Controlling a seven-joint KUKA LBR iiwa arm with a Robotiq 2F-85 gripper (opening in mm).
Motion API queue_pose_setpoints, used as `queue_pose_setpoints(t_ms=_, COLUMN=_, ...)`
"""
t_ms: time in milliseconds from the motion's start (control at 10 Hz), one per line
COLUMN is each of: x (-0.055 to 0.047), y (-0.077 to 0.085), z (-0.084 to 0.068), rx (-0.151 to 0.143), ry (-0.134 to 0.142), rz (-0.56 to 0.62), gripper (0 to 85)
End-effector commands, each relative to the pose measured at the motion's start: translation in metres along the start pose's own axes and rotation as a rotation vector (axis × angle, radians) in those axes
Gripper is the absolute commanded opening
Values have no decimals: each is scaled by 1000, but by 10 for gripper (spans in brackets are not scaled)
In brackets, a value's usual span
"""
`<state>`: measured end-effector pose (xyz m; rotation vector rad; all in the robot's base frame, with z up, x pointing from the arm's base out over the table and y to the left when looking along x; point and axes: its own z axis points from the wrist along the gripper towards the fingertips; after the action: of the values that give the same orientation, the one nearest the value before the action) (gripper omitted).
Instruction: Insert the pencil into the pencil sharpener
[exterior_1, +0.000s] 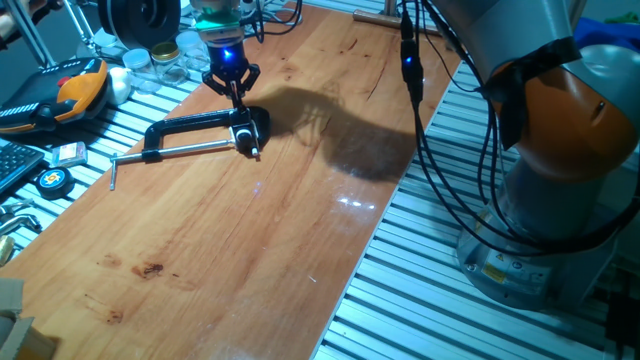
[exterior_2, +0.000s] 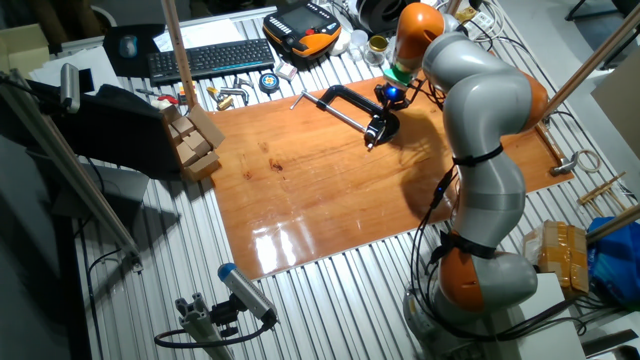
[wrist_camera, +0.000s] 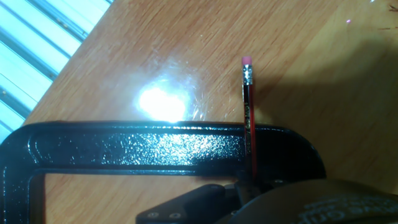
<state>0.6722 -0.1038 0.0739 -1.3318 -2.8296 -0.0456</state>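
The gripper (exterior_1: 237, 92) hangs above the jaw end of the black C-clamp (exterior_1: 190, 127). It is closed on the pencil, which is held between the fingers. In the hand view, the pencil (wrist_camera: 250, 121) crosses the clamp frame, its point end at the gripper fingers and its pink eraser pointing away over the wooden board (exterior_1: 250, 230). The step in hand appears to be insertion, seemingly near complete. The next move calls for checking that the pencil is seated, then an axial push if required.
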Motion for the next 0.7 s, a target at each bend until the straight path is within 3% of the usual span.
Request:
queue_pose_setpoints(t_ms=0, x=0, y=0, z=0, rx=0, ry=2, rz=0, gripper=0)
queue_pose_setpoints(t_ms=600, x=4, y=-1, z=-1, rx=-1, ry=3, rz=2, gripper=0)
